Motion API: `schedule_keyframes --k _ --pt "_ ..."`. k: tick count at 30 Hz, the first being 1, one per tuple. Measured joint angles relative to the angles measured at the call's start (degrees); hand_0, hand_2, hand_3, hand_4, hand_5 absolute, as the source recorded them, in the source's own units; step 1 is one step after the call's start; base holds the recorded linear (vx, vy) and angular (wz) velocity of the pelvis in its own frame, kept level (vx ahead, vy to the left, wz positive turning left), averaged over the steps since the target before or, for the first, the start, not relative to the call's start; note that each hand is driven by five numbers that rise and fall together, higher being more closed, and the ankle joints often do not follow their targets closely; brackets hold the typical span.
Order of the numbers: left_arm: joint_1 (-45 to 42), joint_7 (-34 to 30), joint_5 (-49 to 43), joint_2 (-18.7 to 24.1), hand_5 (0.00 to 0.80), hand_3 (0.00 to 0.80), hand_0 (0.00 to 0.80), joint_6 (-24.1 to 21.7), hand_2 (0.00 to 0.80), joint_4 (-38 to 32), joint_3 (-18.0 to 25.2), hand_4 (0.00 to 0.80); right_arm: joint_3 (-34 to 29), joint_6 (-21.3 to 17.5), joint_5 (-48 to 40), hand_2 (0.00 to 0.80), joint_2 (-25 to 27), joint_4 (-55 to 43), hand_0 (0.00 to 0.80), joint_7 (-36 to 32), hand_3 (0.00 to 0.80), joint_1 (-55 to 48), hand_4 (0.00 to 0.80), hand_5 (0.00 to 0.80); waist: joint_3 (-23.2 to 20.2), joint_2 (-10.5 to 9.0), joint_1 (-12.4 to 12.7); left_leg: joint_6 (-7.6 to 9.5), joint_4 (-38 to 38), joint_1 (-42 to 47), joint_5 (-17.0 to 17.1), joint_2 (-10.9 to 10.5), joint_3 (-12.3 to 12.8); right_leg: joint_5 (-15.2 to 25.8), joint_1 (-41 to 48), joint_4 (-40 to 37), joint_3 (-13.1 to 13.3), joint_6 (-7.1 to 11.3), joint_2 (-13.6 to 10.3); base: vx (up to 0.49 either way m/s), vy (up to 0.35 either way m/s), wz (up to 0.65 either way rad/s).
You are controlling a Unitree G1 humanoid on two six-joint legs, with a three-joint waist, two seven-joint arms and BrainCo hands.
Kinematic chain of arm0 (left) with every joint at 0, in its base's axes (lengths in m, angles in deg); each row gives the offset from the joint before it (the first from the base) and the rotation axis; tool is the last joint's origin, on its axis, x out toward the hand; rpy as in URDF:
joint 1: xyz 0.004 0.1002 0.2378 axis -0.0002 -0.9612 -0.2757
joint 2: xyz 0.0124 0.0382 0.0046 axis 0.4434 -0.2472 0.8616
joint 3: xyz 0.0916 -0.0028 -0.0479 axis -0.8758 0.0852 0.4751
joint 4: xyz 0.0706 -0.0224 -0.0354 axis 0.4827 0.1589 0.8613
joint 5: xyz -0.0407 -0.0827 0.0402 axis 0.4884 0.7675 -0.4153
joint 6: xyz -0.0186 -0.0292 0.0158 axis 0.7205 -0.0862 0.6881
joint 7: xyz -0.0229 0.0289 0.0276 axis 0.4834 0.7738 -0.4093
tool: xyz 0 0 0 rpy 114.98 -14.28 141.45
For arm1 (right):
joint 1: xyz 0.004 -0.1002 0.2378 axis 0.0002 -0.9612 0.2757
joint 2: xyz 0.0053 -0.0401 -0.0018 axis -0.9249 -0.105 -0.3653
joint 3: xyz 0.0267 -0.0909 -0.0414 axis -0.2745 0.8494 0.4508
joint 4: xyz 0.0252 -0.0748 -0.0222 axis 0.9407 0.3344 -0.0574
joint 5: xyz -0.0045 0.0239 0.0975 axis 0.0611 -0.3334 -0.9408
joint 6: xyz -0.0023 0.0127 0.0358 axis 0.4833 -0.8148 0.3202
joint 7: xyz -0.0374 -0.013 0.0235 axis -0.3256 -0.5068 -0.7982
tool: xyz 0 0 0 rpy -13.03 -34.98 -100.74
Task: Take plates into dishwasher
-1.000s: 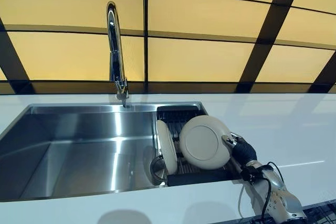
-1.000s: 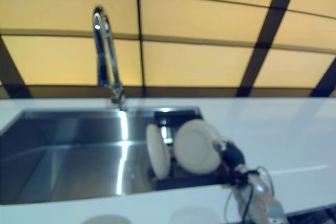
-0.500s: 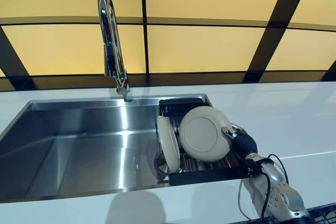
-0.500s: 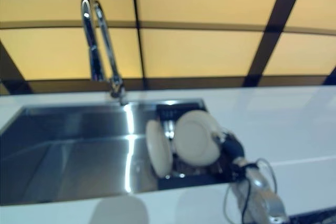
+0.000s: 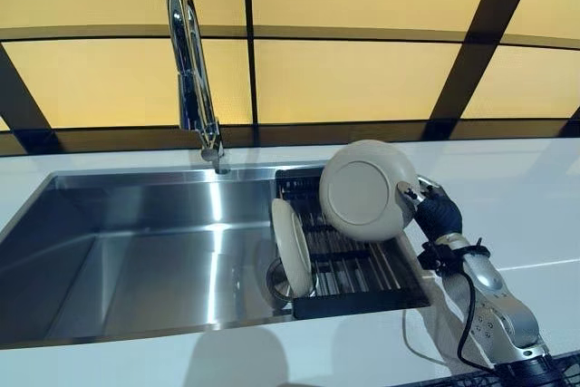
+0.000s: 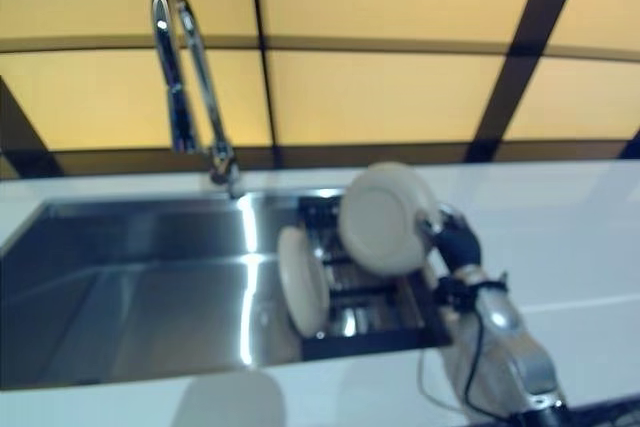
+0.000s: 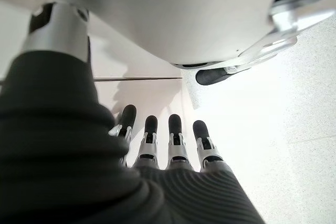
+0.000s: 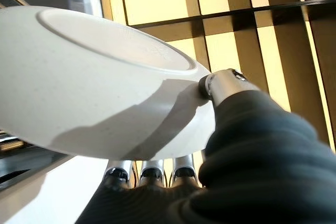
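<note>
While the left hand [image 7: 157, 145] hangs idle with straight fingers, the right hand [image 5: 435, 210] pinches one plate [image 5: 367, 189] clear above the rack [image 5: 353, 265]; a second plate [image 5: 292, 248] waits upright there, and no dishwasher shows.

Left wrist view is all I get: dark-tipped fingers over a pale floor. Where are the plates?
Observer: One cream plate is in the right hand, lifted clear above the dish rack in the sink.
Operator: Only that one?
Observer: No, a second plate stands on edge at the rack's left end.
Operator: How is the plate gripped?
Observer: The thumb presses its underside at the rim; the fingers lie behind it.
</note>
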Motion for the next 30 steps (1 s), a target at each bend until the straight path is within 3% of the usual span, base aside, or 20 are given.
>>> schedule_keyframes --k 10,17,30 --pt "0.07 -0.01 0.01 0.01 0.0 0.0 0.0 0.0 0.0 0.01 -0.04 0.0 -0.01 -1.46 0.46 0.8 1.17 -5.95 0.8 8.49 0.8 3.44 0.8 0.8 0.15 0.04 -0.01 -0.01 0.0 0.02 0.01 -0.01 -0.02 0.0 0.05 0.0 -0.01 0.0 -0.01 0.0 0.0 0.0" --pt "0.03 -0.01 0.0 0.01 0.0 0.0 0.0 -0.03 0.0 0.02 -0.04 0.0 -1.73 -4.77 1.92 0.8 6.86 -7.67 0.8 14.67 0.8 8.03 0.8 0.8 0.14 0.02 0.0 -0.01 0.02 0.09 0.02 -0.05 -0.02 0.01 0.1 0.05 0.0 0.0 0.0 0.0 0.0 0.0" --pt "-0.51 -0.36 0.02 0.13 0.0 0.0 0.0 -0.67 0.0 0.65 -0.02 0.0 -13.56 -9.34 4.4 0.8 19.44 -7.58 0.8 21.59 0.8 8.94 0.8 0.8 -0.89 -0.37 -0.47 0.03 0.21 0.83 -0.01 -0.39 0.62 0.04 0.11 0.24 0.7 0.04 0.17 -0.013 0.014 -0.02"
